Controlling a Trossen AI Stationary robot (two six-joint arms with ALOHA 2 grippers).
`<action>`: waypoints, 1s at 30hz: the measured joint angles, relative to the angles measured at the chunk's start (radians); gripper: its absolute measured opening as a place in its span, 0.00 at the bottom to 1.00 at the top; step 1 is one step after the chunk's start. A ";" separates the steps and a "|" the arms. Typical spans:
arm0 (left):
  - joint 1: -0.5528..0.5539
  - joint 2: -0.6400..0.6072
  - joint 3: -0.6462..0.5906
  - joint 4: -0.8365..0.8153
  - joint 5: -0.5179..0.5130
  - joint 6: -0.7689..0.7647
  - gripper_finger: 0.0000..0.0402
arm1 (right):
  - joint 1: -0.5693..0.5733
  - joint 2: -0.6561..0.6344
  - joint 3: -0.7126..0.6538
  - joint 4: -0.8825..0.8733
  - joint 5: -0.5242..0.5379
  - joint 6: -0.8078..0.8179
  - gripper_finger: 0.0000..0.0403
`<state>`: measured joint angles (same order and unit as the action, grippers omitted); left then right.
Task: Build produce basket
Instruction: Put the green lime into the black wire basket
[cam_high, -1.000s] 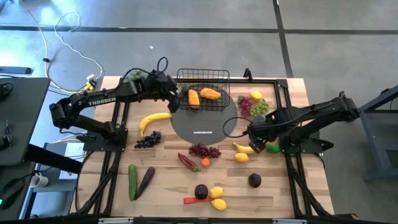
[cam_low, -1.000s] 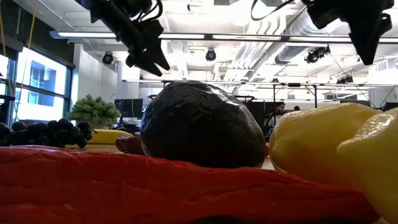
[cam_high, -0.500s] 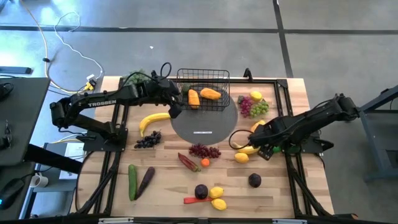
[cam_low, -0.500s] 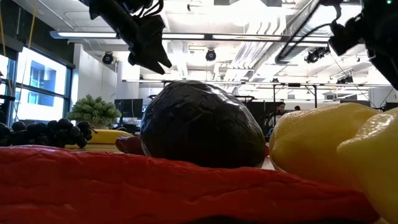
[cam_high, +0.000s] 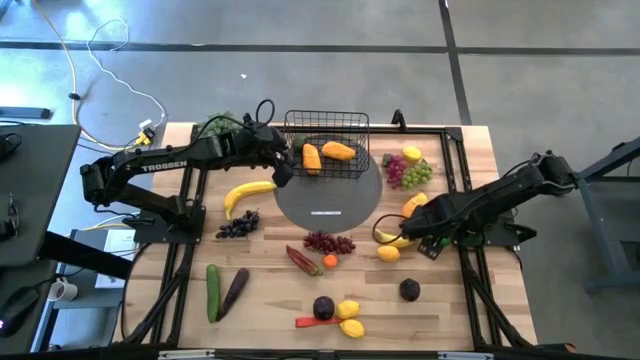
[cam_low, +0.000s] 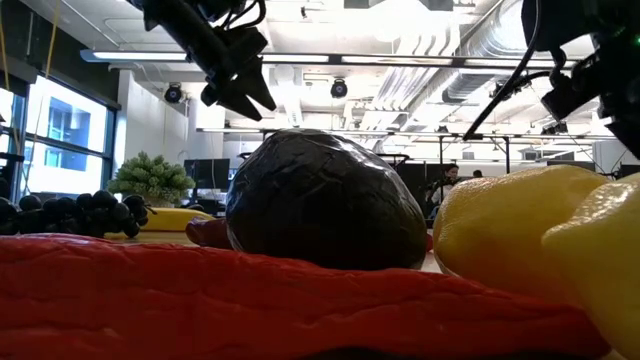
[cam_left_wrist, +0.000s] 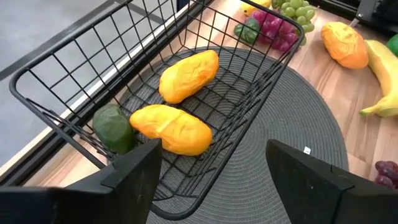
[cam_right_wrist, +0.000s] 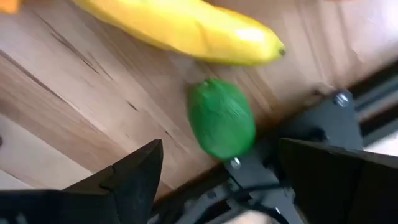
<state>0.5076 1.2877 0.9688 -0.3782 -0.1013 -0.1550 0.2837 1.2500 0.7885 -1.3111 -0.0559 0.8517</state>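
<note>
The black wire basket (cam_high: 327, 125) stands at the table's far side, partly on the grey disc (cam_high: 330, 200). In the left wrist view the basket (cam_left_wrist: 261, 81) holds two orange fruits (cam_left_wrist: 189, 74) and a green one (cam_left_wrist: 114, 127). My left gripper (cam_high: 283, 170) (cam_left_wrist: 211, 186) hangs open just off the basket's left wall, above the table. My right gripper (cam_high: 425, 240) (cam_right_wrist: 221, 186) is open and low over a green lime (cam_right_wrist: 221, 127) at the table's right side. The lime lies on the wood between the fingers, untouched, beside a banana (cam_right_wrist: 186, 28).
Loose produce lies around the disc: a banana (cam_high: 248, 193), dark grapes (cam_high: 237, 226), red grapes (cam_high: 328, 241), a chilli (cam_high: 303, 260), a cucumber (cam_high: 212, 291), an eggplant (cam_high: 234, 290), plums (cam_high: 409, 290) and lemons (cam_high: 348, 315). Black frame rails (cam_right_wrist: 323, 124) run right beside the lime.
My right gripper has moved from beside the disc toward the table's near-right and down, ending over the lime next to the banana. My left gripper has stayed where it was, just off the basket's left wall. The produce has stayed put.
</note>
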 joint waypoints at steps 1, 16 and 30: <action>0.000 0.000 0.000 0.000 0.000 0.000 0.69 | 0.000 0.001 -0.004 0.017 0.000 -0.012 0.75; 0.000 0.000 0.000 0.000 -0.015 -0.044 0.69 | -0.002 0.118 -0.007 0.044 -0.019 -0.050 0.74; 0.000 0.000 0.000 0.001 -0.016 -0.044 0.69 | -0.002 0.301 -0.006 0.053 -0.031 -0.044 0.74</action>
<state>0.5072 1.2881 0.9688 -0.3771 -0.1173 -0.1989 0.2813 1.5508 0.7822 -1.2582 -0.0868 0.8078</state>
